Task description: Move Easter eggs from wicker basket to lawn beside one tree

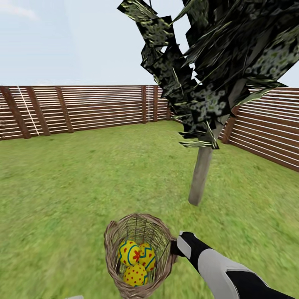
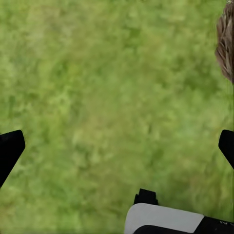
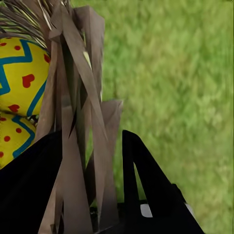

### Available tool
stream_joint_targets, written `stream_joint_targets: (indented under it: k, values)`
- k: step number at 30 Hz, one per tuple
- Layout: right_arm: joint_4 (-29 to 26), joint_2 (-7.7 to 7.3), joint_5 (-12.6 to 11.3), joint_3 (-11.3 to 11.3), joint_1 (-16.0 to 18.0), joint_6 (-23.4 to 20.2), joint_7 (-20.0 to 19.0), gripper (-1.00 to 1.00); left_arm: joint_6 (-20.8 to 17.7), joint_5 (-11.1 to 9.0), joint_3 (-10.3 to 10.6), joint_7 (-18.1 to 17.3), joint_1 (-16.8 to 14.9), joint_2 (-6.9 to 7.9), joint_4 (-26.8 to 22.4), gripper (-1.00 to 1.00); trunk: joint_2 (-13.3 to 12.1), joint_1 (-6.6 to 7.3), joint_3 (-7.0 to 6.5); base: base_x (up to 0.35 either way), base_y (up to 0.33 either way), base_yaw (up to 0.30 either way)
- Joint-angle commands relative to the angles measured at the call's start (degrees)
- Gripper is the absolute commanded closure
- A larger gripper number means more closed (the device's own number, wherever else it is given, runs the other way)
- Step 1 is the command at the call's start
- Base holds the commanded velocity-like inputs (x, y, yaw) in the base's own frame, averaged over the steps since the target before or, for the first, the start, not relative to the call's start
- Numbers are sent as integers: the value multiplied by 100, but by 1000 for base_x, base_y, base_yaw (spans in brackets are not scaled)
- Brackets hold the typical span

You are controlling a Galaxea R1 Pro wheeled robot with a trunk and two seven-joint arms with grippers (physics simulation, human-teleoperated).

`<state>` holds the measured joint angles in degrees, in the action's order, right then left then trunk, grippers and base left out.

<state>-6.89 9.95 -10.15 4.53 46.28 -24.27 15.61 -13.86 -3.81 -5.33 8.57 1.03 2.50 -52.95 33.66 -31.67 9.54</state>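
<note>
A wicker basket (image 1: 139, 254) hangs in the right gripper (image 1: 173, 248) above the lawn (image 1: 74, 182) of a fenced garden, its rim pinched at the side nearest the robot's right arm. In the right wrist view the two dark fingers (image 3: 141, 170) stand on either side of the woven twigs of the basket wall (image 3: 78, 122), clenched on it, with grass showing beyond. All three Easter eggs (image 1: 136, 261) lie together in the bottom of the basket, touching one another: yellow shells with blue zigzag bands and red dots, two side by side and the third in front of them, toward the robot; two of them show close up in the right wrist view (image 3: 19, 78). The tree (image 1: 201, 176), its pale trunk upright in the grass and its dark blocky foliage spreading overhead, stands just beyond the basket and a little to the right, near the right-hand stretch of the brown slatted fence (image 1: 83, 109) that rings the lawn. The left gripper (image 2: 117, 146) hangs over bare grass with its fingertips (image 2: 9, 148) spread wide apart and nothing between them; an edge of the basket (image 2: 225, 44) shows at the border of that view.
</note>
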Motion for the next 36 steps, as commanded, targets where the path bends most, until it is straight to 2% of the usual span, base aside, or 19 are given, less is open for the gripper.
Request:
stream_joint_targets:
  k: [1,20,30,36]
  values:
    - [-10,5,-43,91,4,-8,28,100,-31,-37,9,24,2,3,-15,-100,9,-4,8,179,0,289]
    - [13,5,-40,65,4,-8,-102,100,-29,-43,27,18,8,5,-22,-100,9,-4,8,285,102,215]
    - [13,5,-40,65,4,33,-100,100,-29,-48,32,22,9,5,-22,-100,9,-4,9,311,115,29]
    - [13,5,-40,65,4,29,-102,100,-29,-32,32,22,10,5,-22,-100,9,-4,9,311,172,224]
